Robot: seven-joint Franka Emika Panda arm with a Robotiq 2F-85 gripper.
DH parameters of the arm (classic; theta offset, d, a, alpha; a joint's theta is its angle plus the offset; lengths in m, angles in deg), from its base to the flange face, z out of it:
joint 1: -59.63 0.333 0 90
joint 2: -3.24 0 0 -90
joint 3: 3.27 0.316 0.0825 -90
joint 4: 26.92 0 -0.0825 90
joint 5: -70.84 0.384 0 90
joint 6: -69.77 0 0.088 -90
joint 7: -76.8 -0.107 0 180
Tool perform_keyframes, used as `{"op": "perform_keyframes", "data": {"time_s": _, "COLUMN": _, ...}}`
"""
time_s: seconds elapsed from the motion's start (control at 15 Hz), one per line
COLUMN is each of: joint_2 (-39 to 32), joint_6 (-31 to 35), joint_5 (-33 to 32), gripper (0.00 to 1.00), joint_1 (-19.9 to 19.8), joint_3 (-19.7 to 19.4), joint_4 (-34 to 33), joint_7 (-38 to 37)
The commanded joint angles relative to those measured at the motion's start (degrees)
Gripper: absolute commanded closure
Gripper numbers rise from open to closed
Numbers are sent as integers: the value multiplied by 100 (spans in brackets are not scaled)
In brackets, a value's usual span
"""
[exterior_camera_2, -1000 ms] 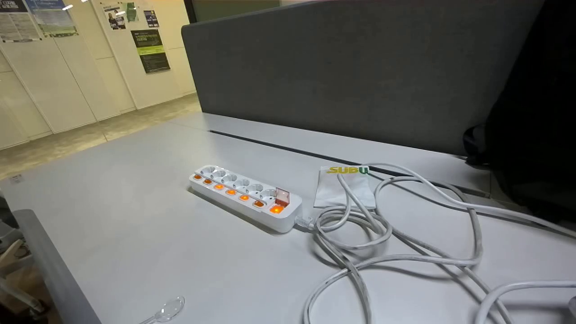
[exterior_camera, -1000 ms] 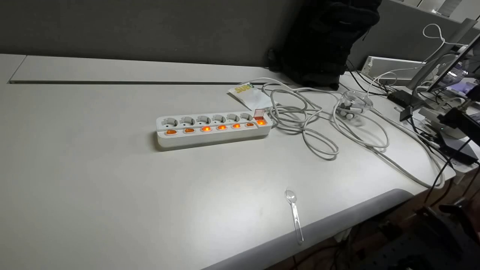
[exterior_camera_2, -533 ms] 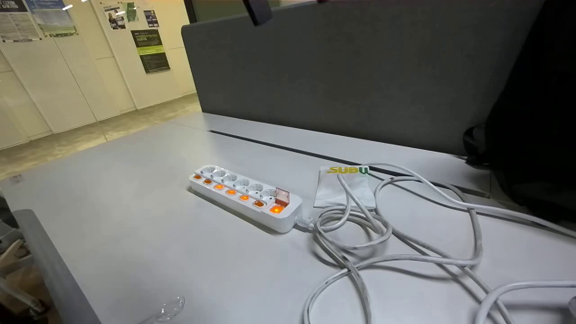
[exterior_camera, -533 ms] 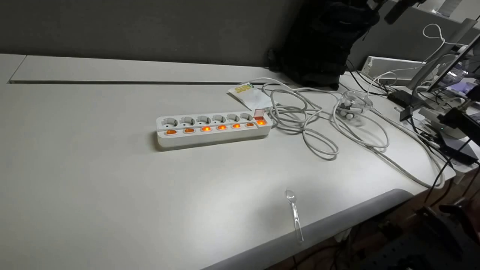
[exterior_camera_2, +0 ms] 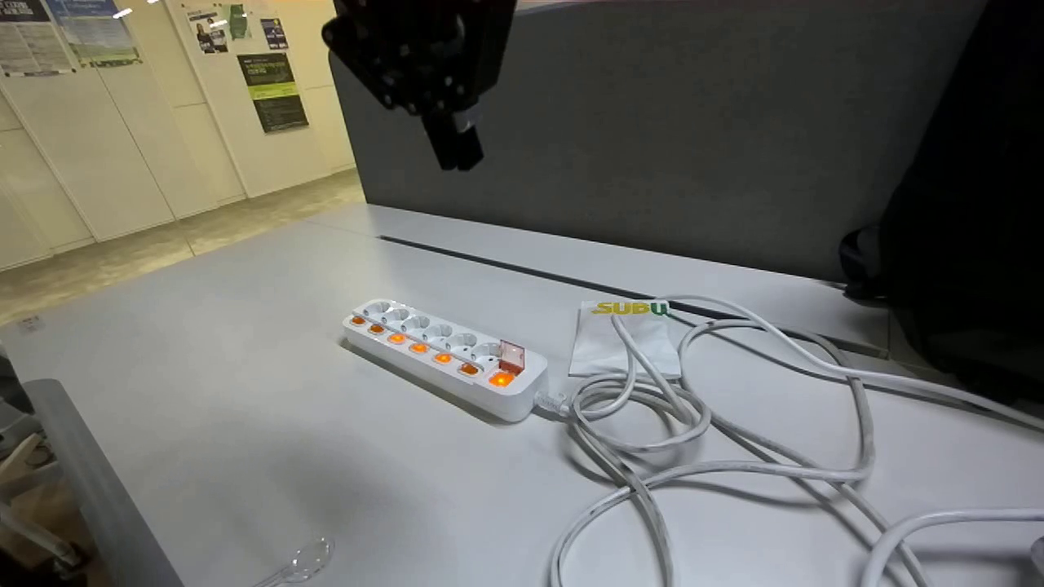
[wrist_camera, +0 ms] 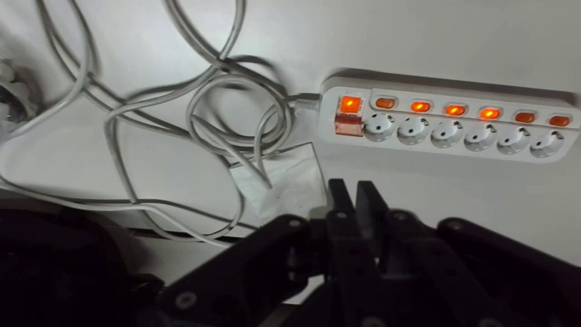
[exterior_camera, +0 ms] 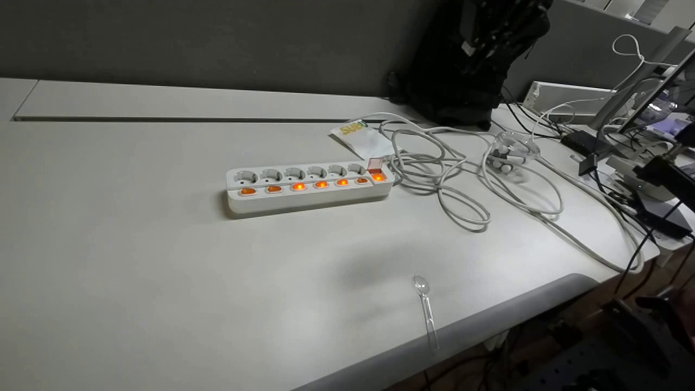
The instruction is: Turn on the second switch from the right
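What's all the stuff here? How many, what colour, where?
table: one, white, all views
power strip: one, white, on table
cable: count unclear, white, beside power strip
big switch: one, lit orange, nearest cable
flip cover: one, clear red, beside big switch
small switches: six, orange (three lit), in a row
sockets: six, white, beside small switches
paper: one, white with yellow-green letters, under cable
container: one, clear, among cable loops
spoon: one, clear, table edge
divider: one, dark grey, behind table
backpack: one, black, by divider
posters: about six, mixed, far wall
jumbled gear: uncountable, mixed, past container
gripper: one, black, above table
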Motion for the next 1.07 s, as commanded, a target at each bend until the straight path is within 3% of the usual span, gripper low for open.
{"op": "perform_keyframes", "data": {"time_s": 0.0, "joint_2": -533, "joint_6": -468, "joint_5": 570, "gripper": 100, "joint_1": 293, "joint_3": 76, "joint_4": -460, "joint_7": 566}}
{"op": "perform_keyframes", "data": {"time_s": 0.27, "joint_2": -1009, "joint_6": -762, "joint_5": 610, "gripper": 100, "joint_1": 297, "joint_3": 304, "joint_4": -705, "joint_7": 723}}
{"op": "perform_keyframes", "data": {"time_s": 0.73, "joint_2": -1665, "joint_6": -386, "joint_5": 407, "gripper": 100, "joint_1": 196, "joint_3": 527, "joint_4": -792, "joint_7": 469}}
{"op": "perform_keyframes", "data": {"time_s": 1.0, "joint_2": -1575, "joint_6": -408, "joint_5": 503, "gripper": 99, "joint_1": 151, "joint_3": 586, "joint_4": -658, "joint_7": 605}}
